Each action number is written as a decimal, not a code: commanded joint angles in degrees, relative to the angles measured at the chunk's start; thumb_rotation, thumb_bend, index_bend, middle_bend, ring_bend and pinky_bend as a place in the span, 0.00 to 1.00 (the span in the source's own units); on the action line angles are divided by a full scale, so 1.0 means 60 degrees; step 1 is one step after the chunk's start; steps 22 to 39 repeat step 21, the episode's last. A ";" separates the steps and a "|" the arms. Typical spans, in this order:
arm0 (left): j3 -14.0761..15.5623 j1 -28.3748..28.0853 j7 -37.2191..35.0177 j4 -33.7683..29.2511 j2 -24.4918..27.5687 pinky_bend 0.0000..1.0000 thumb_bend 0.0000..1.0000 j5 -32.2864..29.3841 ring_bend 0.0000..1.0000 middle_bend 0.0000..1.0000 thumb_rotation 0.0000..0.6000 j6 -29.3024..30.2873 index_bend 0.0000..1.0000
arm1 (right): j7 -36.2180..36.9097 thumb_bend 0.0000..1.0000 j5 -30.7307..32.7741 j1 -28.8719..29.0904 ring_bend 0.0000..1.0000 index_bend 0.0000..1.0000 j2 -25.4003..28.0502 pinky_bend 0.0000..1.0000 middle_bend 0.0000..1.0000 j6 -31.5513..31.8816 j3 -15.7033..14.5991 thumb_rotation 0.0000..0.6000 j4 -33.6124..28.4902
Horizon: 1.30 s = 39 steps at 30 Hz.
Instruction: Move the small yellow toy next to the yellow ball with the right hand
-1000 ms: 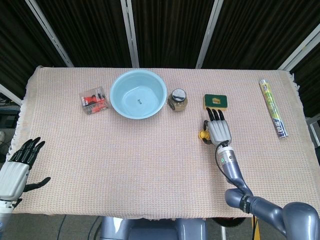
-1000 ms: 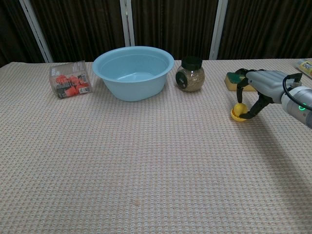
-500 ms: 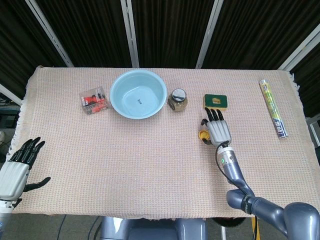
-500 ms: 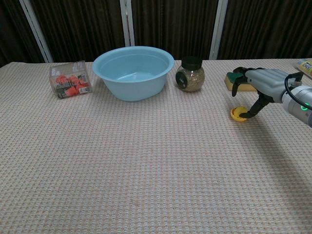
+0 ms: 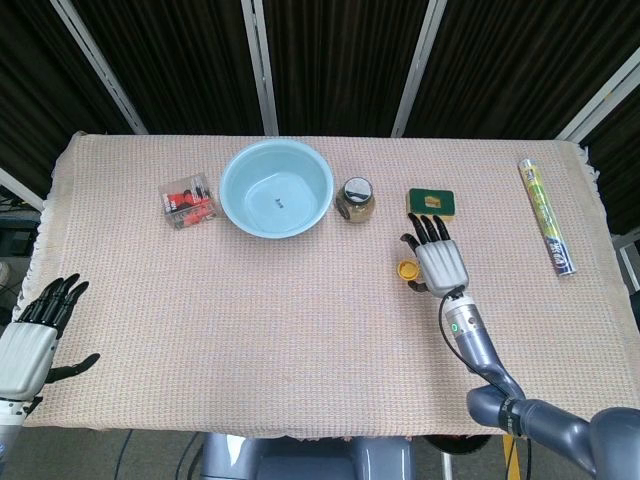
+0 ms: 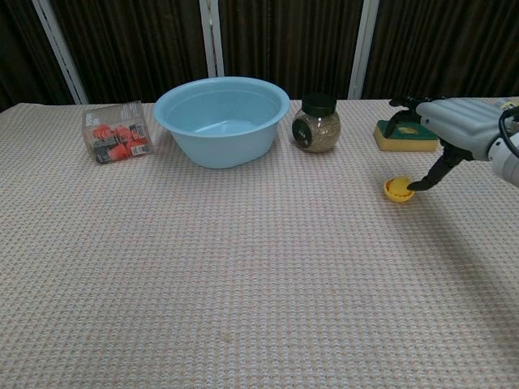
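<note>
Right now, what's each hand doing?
Left hand: open, holding nothing.
Right hand: open above the small yellow toy, not gripping it.

A light blue bowl (image 5: pixel 276 187) is set toward the back of the woven tan tablecloth (image 5: pixel 250 330). A clear packet with red bits inside (image 5: pixel 188 200) is parked just left of it, and a small dark-lidded jar of grainy stuff (image 5: pixel 355 200) is found on its right. Further right a yellow sponge with a green top (image 5: pixel 432 202) is laid flat, and a long foil-wrapped tube (image 5: pixel 546 215) is left near the right edge.
</note>
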 commanded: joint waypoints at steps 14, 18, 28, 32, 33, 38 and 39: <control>-0.0049 0.0227 0.0206 0.0062 -0.0045 0.21 0.00 -0.0238 0.00 0.00 1.00 0.0255 0.00 | -0.0519 0.00 -0.1419 -0.3789 0.00 0.30 0.5014 0.00 0.00 0.3561 -0.2547 1.00 -0.6086; -0.0049 0.0218 0.0275 0.0022 -0.0026 0.21 0.00 -0.0219 0.00 0.00 1.00 0.0239 0.00 | 0.0219 0.00 -0.1688 -0.4392 0.00 0.29 0.5362 0.00 0.00 0.4168 -0.2770 1.00 -0.6054; -0.0056 0.0199 0.0294 0.0004 -0.0022 0.21 0.00 -0.0233 0.00 0.00 1.00 0.0198 0.00 | 0.0804 0.00 -0.1632 -0.4607 0.00 0.28 0.5409 0.00 0.00 0.4437 -0.2614 1.00 -0.5941; -0.0056 0.0199 0.0294 0.0004 -0.0022 0.21 0.00 -0.0233 0.00 0.00 1.00 0.0198 0.00 | 0.0804 0.00 -0.1632 -0.4607 0.00 0.28 0.5409 0.00 0.00 0.4437 -0.2614 1.00 -0.5941; -0.0056 0.0199 0.0294 0.0004 -0.0022 0.21 0.00 -0.0233 0.00 0.00 1.00 0.0198 0.00 | 0.0804 0.00 -0.1632 -0.4607 0.00 0.28 0.5409 0.00 0.00 0.4437 -0.2614 1.00 -0.5941; -0.0056 0.0199 0.0294 0.0004 -0.0022 0.21 0.00 -0.0233 0.00 0.00 1.00 0.0198 0.00 | 0.0804 0.00 -0.1632 -0.4607 0.00 0.28 0.5409 0.00 0.00 0.4437 -0.2614 1.00 -0.5941; -0.0056 0.0199 0.0294 0.0004 -0.0022 0.21 0.00 -0.0233 0.00 0.00 1.00 0.0198 0.00 | 0.0804 0.00 -0.1632 -0.4607 0.00 0.28 0.5409 0.00 0.00 0.4437 -0.2614 1.00 -0.5941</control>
